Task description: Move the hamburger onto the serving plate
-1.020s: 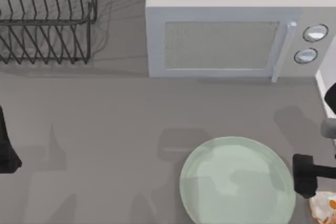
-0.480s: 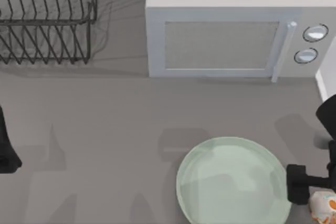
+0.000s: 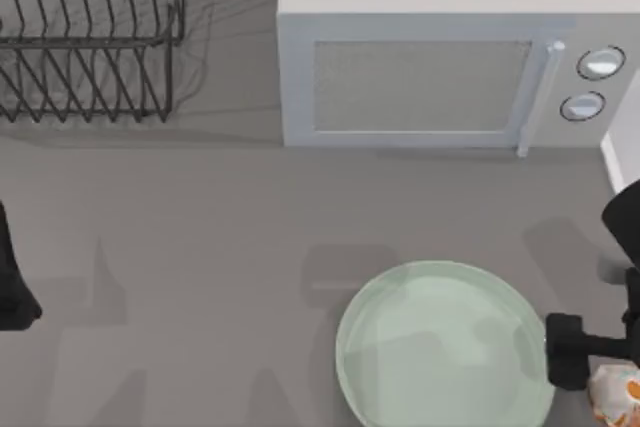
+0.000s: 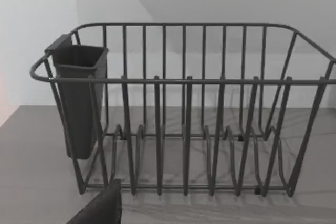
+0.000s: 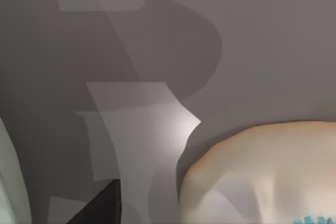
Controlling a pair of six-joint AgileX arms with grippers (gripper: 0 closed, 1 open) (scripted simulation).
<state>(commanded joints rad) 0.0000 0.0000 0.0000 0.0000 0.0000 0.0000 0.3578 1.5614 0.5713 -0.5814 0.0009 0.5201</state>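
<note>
pale mint serving plate (image 3: 445, 347) lies low on the counter (image 3: 200, 247), the microwave (image 3: 440, 67) behind it and a wire rack (image 3: 90, 37) far left. the hamburger (image 3: 618, 395) sits just right of the plate, the right hand (image 3: 575, 357) between them; i cannot tell its grip. little has shifted since half a second ago. the left hand (image 3: 12, 282) is parked at the left edge.

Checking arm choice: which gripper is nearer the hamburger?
Right. The right gripper sits just beside the hamburger, at the serving plate's right rim; the left arm is parked at the table's far left.

A simulated kitchen counter: a microwave (image 3: 450, 72) and wire dish rack (image 3: 90, 37) stand on a grey worktop (image 3: 200, 247).
</note>
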